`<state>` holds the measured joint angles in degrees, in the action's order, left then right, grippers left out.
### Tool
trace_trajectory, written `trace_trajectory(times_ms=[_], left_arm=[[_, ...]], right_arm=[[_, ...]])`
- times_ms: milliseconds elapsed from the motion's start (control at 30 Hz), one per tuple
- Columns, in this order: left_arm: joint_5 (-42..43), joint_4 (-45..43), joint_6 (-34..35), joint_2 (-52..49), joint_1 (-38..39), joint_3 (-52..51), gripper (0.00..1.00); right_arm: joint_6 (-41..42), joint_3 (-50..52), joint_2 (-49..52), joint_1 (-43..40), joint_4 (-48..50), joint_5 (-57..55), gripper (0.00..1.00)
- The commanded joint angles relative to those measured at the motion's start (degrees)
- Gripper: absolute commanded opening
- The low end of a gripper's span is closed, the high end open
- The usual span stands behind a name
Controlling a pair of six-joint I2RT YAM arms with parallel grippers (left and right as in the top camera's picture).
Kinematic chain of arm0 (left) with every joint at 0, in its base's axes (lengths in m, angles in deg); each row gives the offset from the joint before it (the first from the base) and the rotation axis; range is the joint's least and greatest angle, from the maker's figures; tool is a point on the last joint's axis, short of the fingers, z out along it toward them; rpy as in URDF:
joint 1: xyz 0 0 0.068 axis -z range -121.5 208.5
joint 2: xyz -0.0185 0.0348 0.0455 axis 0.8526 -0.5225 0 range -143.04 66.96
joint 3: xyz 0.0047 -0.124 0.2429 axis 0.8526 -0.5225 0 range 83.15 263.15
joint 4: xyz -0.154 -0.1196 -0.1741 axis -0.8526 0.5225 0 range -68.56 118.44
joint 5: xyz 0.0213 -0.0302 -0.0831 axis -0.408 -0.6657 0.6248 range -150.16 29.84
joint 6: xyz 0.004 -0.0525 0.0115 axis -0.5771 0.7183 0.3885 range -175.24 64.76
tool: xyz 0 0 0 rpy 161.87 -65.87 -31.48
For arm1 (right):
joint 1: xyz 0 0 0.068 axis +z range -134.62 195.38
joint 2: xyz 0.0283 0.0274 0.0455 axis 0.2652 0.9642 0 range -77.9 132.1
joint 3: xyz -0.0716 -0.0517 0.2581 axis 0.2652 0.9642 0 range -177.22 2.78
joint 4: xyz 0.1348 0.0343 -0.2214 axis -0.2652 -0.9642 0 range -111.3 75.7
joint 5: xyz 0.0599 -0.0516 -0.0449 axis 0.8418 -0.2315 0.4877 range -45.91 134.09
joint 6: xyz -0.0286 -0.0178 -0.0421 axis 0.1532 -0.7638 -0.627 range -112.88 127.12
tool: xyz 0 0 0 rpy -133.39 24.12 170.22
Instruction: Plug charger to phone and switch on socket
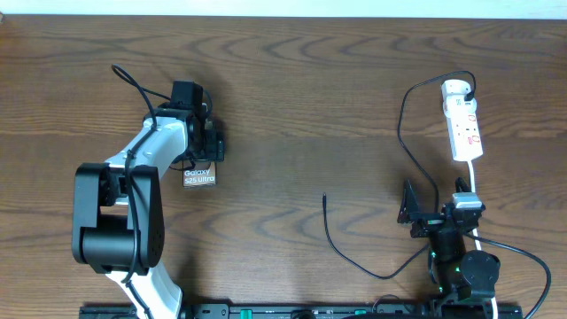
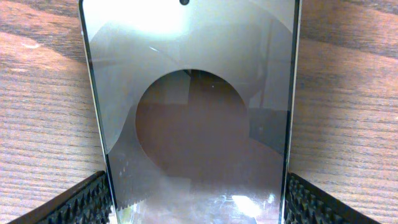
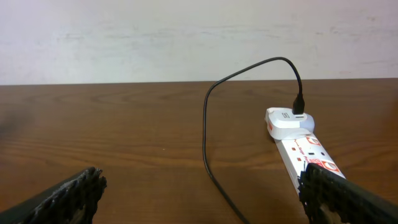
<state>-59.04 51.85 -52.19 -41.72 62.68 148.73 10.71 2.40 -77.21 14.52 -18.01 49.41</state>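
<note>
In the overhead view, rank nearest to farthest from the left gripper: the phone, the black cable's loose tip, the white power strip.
1. Flat tan-brown phone, at the left gripper, between its fingers.
2. Thin black charger cable's loose plug tip, mid-table.
3. Narrow white power strip, far right side.

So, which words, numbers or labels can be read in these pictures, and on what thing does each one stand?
"Galaxy S25 Ultra": white print on the phone, overhead view.
Red markings on the socket: too small to read.
Dark mark on the white adapter: blurred, unreadable.
</note>
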Motion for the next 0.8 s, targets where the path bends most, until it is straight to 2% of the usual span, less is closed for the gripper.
trace_trajectory(times_ms=[0, 233, 300, 767], left_arm=[[-0.7, 0.1, 0.2, -0.7, -0.3, -0.7, 0.84], [-0.7, 0.1, 0.2, -0.7, -0.3, -0.7, 0.83], [-0.7, 0.1, 0.2, -0.7, -0.3, -0.7, 0.78], [-0.7, 0.1, 0.3, -0.7, -0.3, -0.7, 0.72]], right_arm=[[-0.7, 0.1, -0.4, 0.5, -0.3, -0.3, 0.99], [-0.7, 0.1, -0.4, 0.5, -0.3, -0.3, 0.99], [-0.7, 0.1, -0.4, 0.5, -0.3, -0.3, 0.99], [-0.7, 0.1, -0.3, 0.5, -0.3, -0.3, 0.99]])
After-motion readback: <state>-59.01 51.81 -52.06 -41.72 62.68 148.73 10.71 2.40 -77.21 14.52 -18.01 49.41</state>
